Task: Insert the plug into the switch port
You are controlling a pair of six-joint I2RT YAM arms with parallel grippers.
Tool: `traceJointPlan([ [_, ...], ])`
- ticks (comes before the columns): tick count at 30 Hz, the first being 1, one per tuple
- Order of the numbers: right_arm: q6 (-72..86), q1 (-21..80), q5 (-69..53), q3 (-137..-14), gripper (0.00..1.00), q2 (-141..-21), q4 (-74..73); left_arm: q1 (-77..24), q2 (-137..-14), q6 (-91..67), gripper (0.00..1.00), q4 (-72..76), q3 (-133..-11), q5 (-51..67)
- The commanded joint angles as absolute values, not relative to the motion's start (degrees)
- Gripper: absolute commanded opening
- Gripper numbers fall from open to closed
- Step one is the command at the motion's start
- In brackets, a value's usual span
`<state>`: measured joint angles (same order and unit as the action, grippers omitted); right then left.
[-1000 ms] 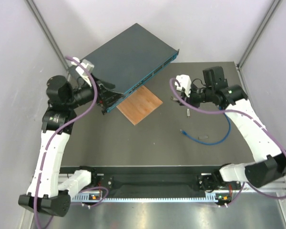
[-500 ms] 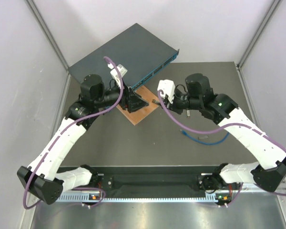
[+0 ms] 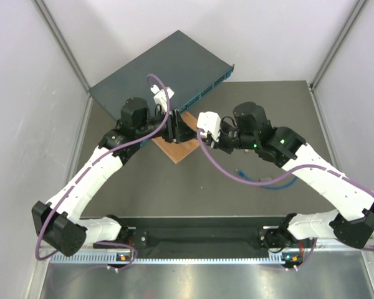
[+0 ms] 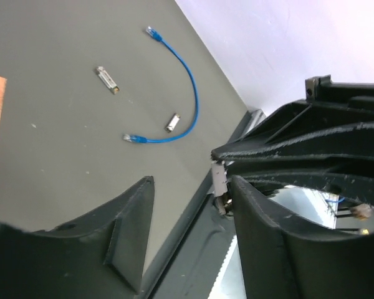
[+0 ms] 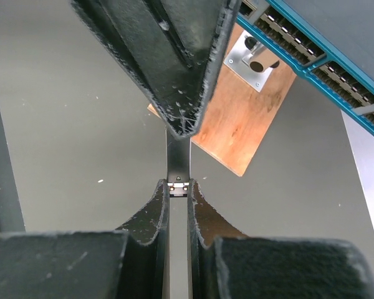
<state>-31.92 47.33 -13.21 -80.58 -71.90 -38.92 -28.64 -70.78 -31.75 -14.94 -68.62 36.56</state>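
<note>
You haven't picked up yet: the plug [image 3: 239, 171] lies on the desk [image 3: 143, 187] at 4 o'clock, the switch [image 3: 162, 68] at 11. Left tool [image 4: 192, 187] apart, right tool [image 5: 177, 187] nearly together; open it over the plug.

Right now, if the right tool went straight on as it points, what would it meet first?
The left tool: it stands directly ahead of the right tool, apparently very close, though depth is unclear.

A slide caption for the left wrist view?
Plug and blue cable lie loose on the table beyond the open left gripper.
</note>
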Motion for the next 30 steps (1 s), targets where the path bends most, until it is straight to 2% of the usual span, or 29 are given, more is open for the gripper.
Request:
traceJointPlan([
  [1, -32.61, 49.48, -11.69, -82.53, 0.0, -72.07, -36.83, -29.0, -71.1, -34.63, 0.52, -10.46, -68.38, 36.3],
  [4, -32.7, 49.75, -11.08, -83.05, 0.0, -72.33, -36.39, -29.09, -71.54, -36.12, 0.43, -10.02, -68.2, 36.82],
  [7, -32.61, 49.83, -10.55, -83.49, 0.0, -72.51, -36.21, -29.18, -71.54, -38.14, 0.21, -7.75, -67.33, 39.18],
  [8, -32.52, 49.83, -10.46, -83.5, 0.0, -72.51, -36.21, -29.09, -71.63, -38.75, 0.06, -7.13, -67.15, 39.81],
  [9, -32.61, 49.83, -10.37, -83.5, 0.0, -72.25, -36.04, -29.18, -71.54, -40.06, 0.0, -6.42, -66.63, 40.34],
  [10, -32.52, 49.83, -10.46, -83.15, 0.04, -71.99, -35.86, -29.09, -71.54, -40.69, 0.0, -4.94, -66.45, 41.21],
  [11, -32.52, 49.83, -10.63, -82.8, 0.15, -71.63, -35.6, -29.0, -71.46, -41.3, 0.0, -4.14, -66.1, 41.48],
  [13, -33.31, 49.66, -10.63, -80.87, 0.42, -69.97, -35.42, -28.74, -71.45, -43.67, 0.0, -2.73, -65.57, 42.53],
  [14, -33.48, 49.14, -12.03, -79.21, 0.61, -68.83, -33.42, -28.57, -71.28, -44.46, 0.0, -0.55, -65.48, 44.19],
  [15, -34.79, 47.3, -13.35, -74.58, 0.75, -65.25, -32.09, -28.22, -71.11, -46.56, 0.0, 0.86, -64.96, 45.78],
  [16, -35.24, 46.24, -14.66, -71.92, 0.75, -63.21, -30.51, -28.13, -71.02, -47.45, 0.0, 1.92, -64.78, 45.79],
  [17, -35.94, 45.1, -16.24, -69.63, 0.83, -61.19, -28.93, -28.04, -70.93, -48.24, 0.0, 2.54, -64.78, 46.75],
  [22, -37.26, 35.52, -33.02, -61.36, 0.8, -53.71, -23.04, -27.95, -70.4, -54.13, 0.0, 9.4, -62.93, 49.66],
  [30, -35.25, 35.07, -42.09, -59.94, 0.75, -53.35, -13.98, -27.95, -70.4, -57.74, 0.0, 12.22, -61.79, 50.54],
])
